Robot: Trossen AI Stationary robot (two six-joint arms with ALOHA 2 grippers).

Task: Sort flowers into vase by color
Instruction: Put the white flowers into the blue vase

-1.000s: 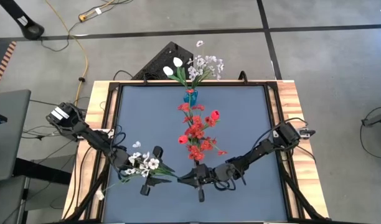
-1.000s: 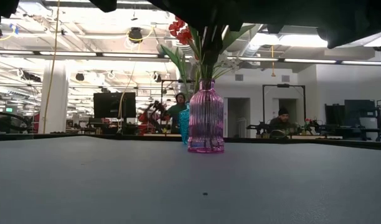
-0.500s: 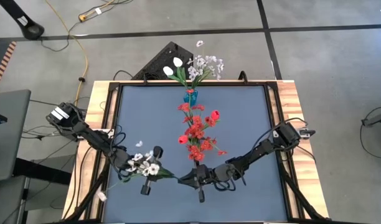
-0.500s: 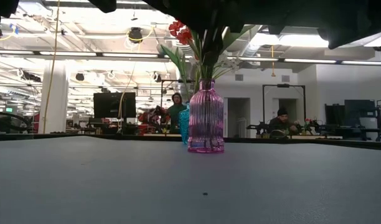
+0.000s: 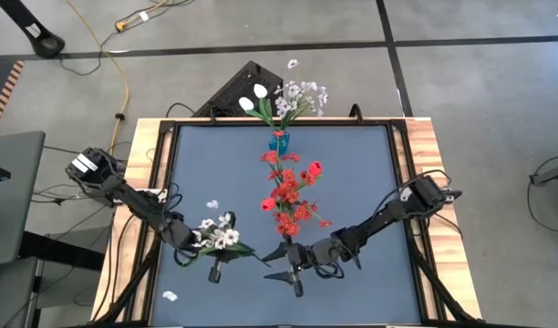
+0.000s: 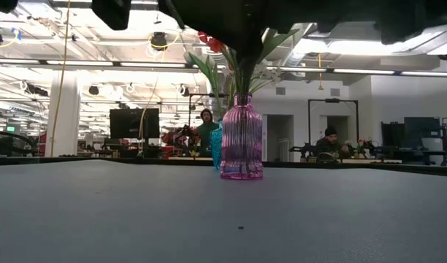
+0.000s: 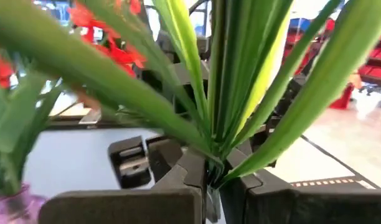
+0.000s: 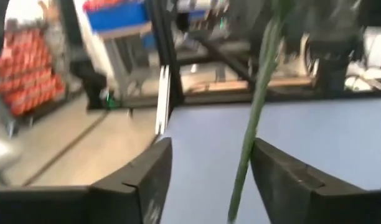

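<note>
A white blossom spray (image 5: 220, 239) on a green stem is held over the table's near left part by my left gripper (image 5: 220, 258), which is shut on it. My right gripper (image 5: 281, 264) stands open just to the right. The spray's stem (image 8: 256, 118) runs between its fingers without touching them. The pink vase (image 6: 242, 139) holds red flowers (image 5: 288, 196) at the table's middle. Behind it, the blue vase (image 5: 279, 141) holds white flowers (image 5: 284, 98). My left gripper pinches the spray's green stem (image 7: 209, 169) between its two fingers, just below the point where the long leaves fan out. The leaves (image 7: 240, 93) and blossoms stand out beyond the fingertips. The spray is lifted clear of the table.
A small white bit (image 5: 170, 296) lies near the table's near left corner. Black rails (image 5: 434, 155) border the dark mat. There is free mat on both sides of the vases. Two people show in the room beyond the table (image 6: 206, 124).
My left gripper has shut on the white spray's stem and carried it slightly toward the far edge. My right gripper has opened, let go of the stem and drawn a little toward the near edge. The small white bit has moved rightward near the near left corner.
</note>
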